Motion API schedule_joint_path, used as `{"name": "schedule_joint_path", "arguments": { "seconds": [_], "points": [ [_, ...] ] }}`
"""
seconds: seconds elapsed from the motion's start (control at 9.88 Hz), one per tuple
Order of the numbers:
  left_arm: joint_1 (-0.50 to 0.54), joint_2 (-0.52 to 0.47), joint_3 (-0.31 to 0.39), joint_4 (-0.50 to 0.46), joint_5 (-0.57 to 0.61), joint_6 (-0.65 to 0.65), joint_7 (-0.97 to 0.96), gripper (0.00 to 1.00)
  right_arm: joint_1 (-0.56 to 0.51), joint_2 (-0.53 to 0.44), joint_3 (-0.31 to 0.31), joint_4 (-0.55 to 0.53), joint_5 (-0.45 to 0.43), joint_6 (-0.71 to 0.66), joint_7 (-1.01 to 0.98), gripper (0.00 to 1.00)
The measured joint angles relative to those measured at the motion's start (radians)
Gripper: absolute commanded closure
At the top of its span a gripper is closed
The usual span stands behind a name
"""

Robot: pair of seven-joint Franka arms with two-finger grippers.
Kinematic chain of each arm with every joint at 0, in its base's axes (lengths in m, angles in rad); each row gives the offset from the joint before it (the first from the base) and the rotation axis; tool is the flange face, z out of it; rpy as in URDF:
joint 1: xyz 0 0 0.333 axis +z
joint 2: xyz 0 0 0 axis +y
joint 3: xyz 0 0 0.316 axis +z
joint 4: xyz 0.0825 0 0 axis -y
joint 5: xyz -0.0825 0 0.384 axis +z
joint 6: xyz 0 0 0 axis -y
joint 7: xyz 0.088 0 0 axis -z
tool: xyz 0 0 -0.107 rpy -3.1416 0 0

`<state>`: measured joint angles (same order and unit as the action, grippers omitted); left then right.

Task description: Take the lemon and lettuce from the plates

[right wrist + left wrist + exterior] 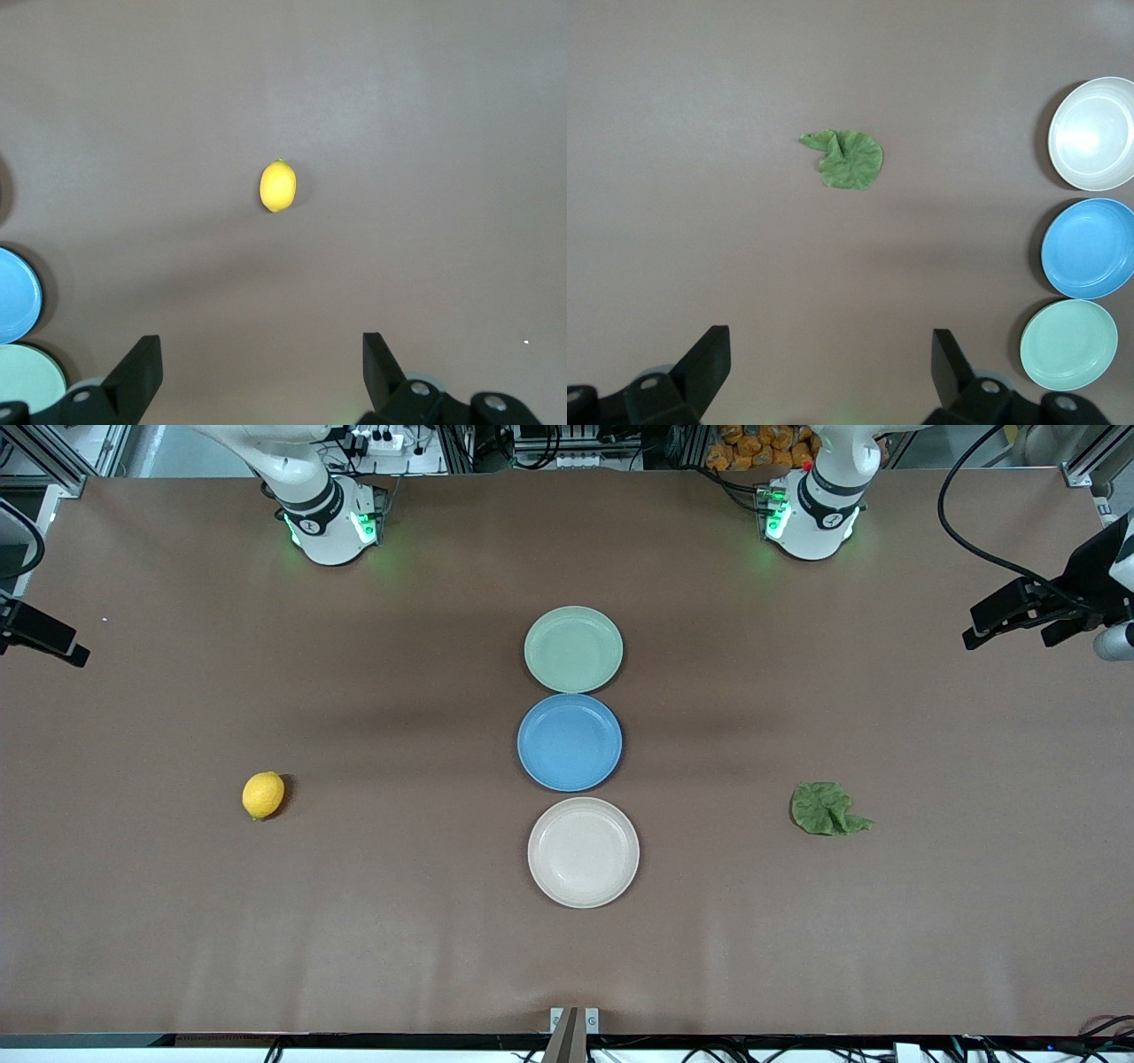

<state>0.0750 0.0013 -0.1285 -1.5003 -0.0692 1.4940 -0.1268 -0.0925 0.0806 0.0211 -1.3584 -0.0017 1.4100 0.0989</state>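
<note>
From the front view I see three plates lined up down the middle of the worktop point(177, 957): the mint green plate point(573, 649) farthest from the camera, the blue plate point(570, 742) touching it in the middle, and the cream plate point(583, 852) nearest, all bare. The lemon point(263, 794) lies on the worktop toward the right arm's end, well apart from the plates; the lettuce point(827, 809) lies flat toward the left arm's end. Through the left wrist view, my left pincer point(831, 367) hangs high over the worktop with fingers spread wide, gripping nothing, the lettuce point(846, 159) below it. Through the right wrist view, the right pincer point(262, 372) is likewise spread and unladen above the lemon point(277, 185).
</note>
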Motion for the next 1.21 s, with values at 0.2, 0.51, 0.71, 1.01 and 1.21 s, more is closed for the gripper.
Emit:
{"name": "schedule_joint_path", "arguments": {
  "seconds": [0.2, 0.51, 0.71, 1.01, 1.21],
  "points": [
    [0.000, 0.000, 0.000, 0.001, 0.001, 0.000, 0.000, 0.00, 0.014, 0.000, -0.001, 0.000, 0.000, 0.002, 0.000, 0.00],
    [-0.004, 0.000, -0.015, 0.004, 0.071, 0.000, 0.007, 0.00, 0.014, 0.000, -0.003, -0.001, 0.000, 0.009, 0.000, 0.00],
    [-0.006, 0.000, -0.020, 0.005, 0.076, 0.000, 0.007, 0.00, 0.014, 0.000, -0.004, -0.002, 0.000, 0.014, 0.000, 0.00],
    [-0.006, 0.000, -0.022, 0.007, 0.073, 0.000, 0.007, 0.00, 0.016, 0.000, -0.009, -0.022, 0.000, 0.035, 0.000, 0.00],
    [-0.005, 0.000, -0.021, 0.007, 0.068, 0.000, 0.007, 0.00, 0.026, -0.001, -0.009, -0.024, 0.000, 0.043, 0.000, 0.00]
  ]
}}
